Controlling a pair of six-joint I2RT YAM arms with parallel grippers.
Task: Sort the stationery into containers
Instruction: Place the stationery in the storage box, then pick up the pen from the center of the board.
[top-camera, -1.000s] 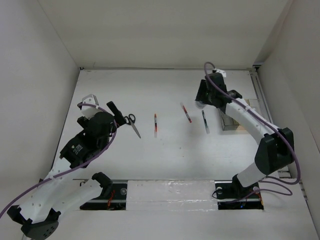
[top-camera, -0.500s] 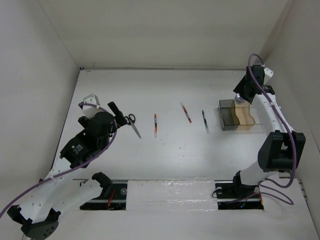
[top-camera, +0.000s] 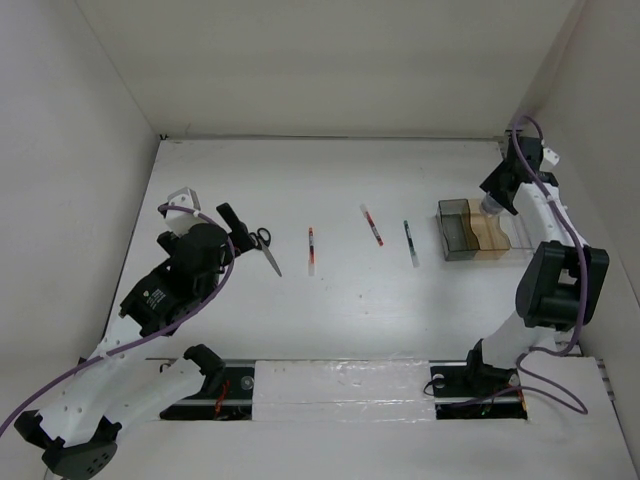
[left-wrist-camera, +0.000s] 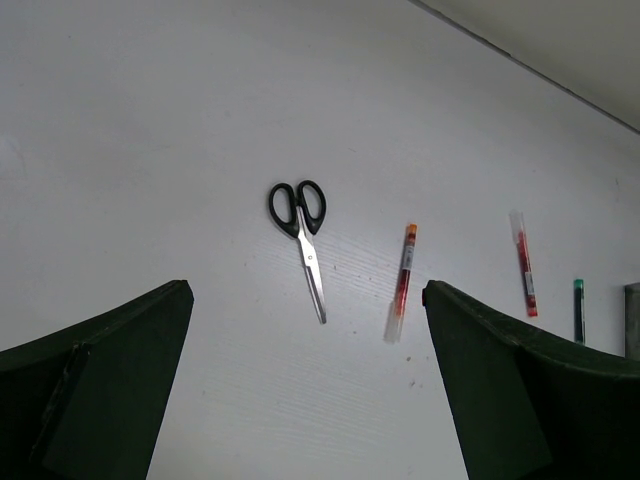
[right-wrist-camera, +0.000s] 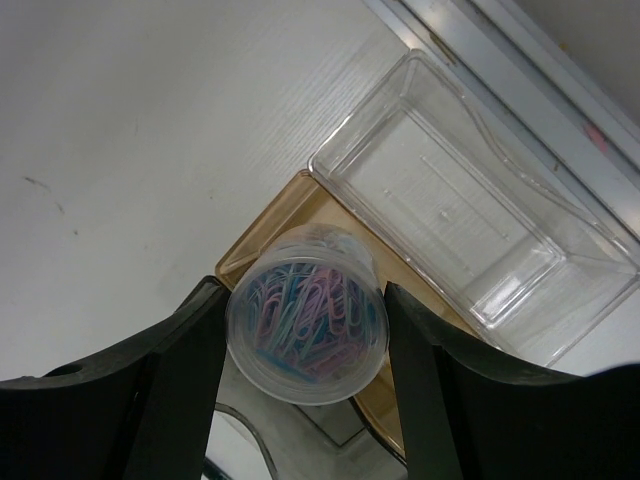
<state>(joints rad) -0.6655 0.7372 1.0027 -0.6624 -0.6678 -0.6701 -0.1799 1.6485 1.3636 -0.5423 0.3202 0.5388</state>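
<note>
Round clear tub (right-wrist-camera: 305, 388) packed with pink and blue paper clips (right-wrist-camera: 306, 320)

Fingers (right-wrist-camera: 170, 390) clasp a paperclip tub (right-wrist-camera: 307, 328) above the tan compartment (right-wrist-camera: 270, 235).

No text can be read; no numbers or signs either.
</note>
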